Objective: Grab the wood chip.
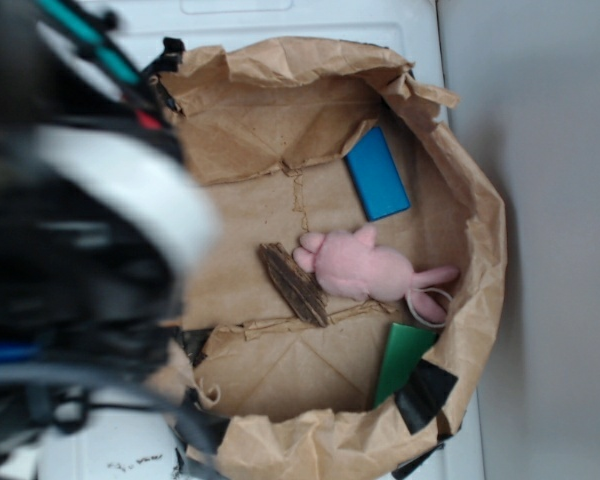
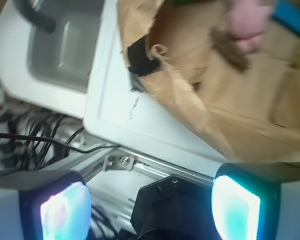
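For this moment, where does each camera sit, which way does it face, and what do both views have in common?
Exterior: above and beside the workspace, looking down into the brown paper nest holding the wood chip, pink plush and blue rectangle; the blurred arm fills the left.
Wrist: on the arm, looking past the open gripper over the white tabletop toward the paper; both glowing finger pads show.
Shared: wood chip, plush, blue rectangle, paper.

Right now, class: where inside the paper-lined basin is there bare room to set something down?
Bare paper lies below the wood chip, left of the green card, and above the chip, left of the blue rectangle. The middle is crowded: chip touches pink plush.
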